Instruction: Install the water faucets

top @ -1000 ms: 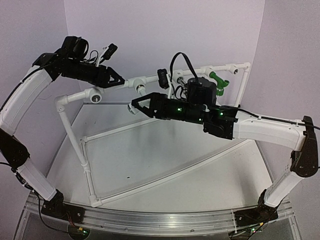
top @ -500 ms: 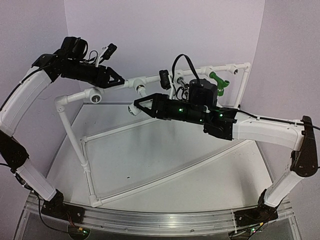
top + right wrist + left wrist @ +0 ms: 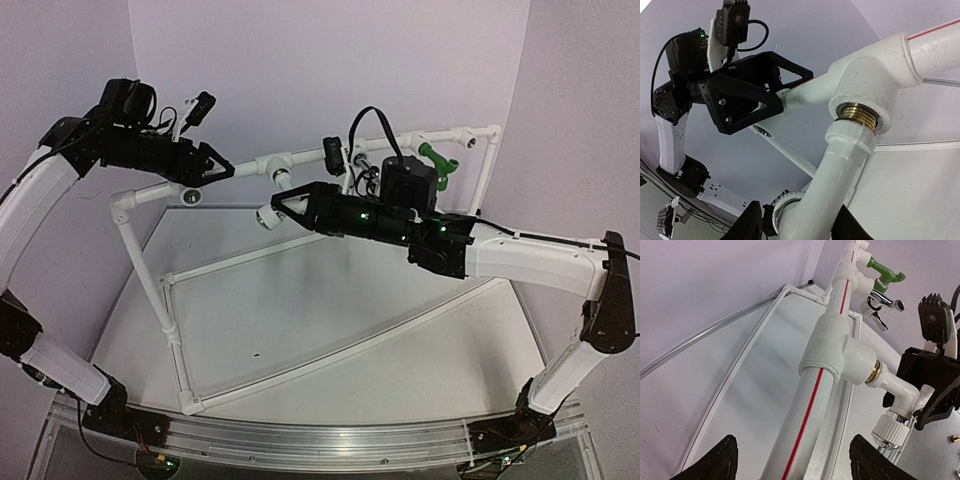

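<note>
I log my right gripper (image 3: 279,206) pinching the white tap (image 3: 896,389), seated in a brass-ringed socket (image 3: 842,354) of the pipe frame (image 3: 807,405). Left gripper (image 3: 792,462): spread wide, astride that frame.

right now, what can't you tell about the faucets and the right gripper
Thread depth of white faucet: both wrist views, hidden inside the tee socket.
Grip of right gripper: right wrist view, bottom edge cuts its fingers; top view, too small.
Most of chrome faucet: top view, right arm hides it.
</note>
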You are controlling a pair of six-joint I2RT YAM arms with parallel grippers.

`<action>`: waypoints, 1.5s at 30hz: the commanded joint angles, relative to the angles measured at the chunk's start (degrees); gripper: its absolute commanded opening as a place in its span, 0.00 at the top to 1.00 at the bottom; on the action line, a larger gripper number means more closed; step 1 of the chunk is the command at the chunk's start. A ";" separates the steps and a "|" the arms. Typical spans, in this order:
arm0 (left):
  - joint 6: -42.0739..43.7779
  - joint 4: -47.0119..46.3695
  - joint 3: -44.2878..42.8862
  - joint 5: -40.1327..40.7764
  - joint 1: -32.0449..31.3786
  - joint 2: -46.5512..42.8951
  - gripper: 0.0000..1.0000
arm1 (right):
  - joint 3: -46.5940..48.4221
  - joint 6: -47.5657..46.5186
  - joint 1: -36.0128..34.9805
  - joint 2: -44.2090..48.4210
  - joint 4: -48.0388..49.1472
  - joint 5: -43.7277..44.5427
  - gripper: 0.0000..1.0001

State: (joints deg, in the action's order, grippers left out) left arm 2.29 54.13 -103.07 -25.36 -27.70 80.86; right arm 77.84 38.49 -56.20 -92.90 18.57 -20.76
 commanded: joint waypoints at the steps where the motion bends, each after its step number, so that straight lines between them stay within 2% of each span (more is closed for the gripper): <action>1: 2.01 0.89 0.02 2.34 -0.33 -4.08 0.24 | 0.93 0.73 0.41 -1.17 2.91 -1.36 0.57; 9: 3.23 1.83 0.73 0.56 -2.84 -7.81 0.24 | 1.35 0.95 0.95 -1.58 3.05 -2.03 0.57; 11: 3.67 2.96 0.78 1.41 -3.96 -8.33 0.24 | 1.35 0.93 1.12 -1.53 3.05 -2.09 0.54; 15: 3.90 3.79 1.40 3.19 -4.34 -9.07 0.24 | 0.89 -1.13 1.31 -0.40 2.89 -1.78 0.32; 17: 3.80 3.80 1.73 3.55 -4.38 -8.63 0.24 | 0.25 -3.27 1.32 0.89 2.74 -1.45 0.18; 23: 3.43 2.80 2.28 3.88 -4.43 -7.14 0.24 | -2.40 -7.39 1.28 3.80 0.77 0.10 0.03; 26: 3.16 2.13 2.18 4.84 -4.42 -6.83 0.23 | -3.70 -11.06 1.31 5.66 -0.39 1.52 0.02; 32: 2.52 2.15 1.18 6.31 -4.46 -5.53 0.23 | -6.24 -22.02 1.28 11.79 -3.91 2.86 0.02; 38: 0.10 0.80 0.49 10.08 -4.40 -4.79 0.21 | -7.97 -35.25 1.26 18.70 -10.35 8.26 0.02; 42: -2.04 2.55 -2.72 13.13 -4.36 -2.26 0.20 | -3.87 -50.18 -1.06 19.41 -18.48 12.96 0.02; 45: -5.67 5.45 -6.96 17.19 -4.39 0.54 0.19 | 1.54 -64.80 -7.15 17.62 -24.12 22.09 0.02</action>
State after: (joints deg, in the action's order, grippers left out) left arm 1.27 56.21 -104.17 -14.72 -32.29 78.38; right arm 72.85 -4.49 -57.07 -73.71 3.21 -9.39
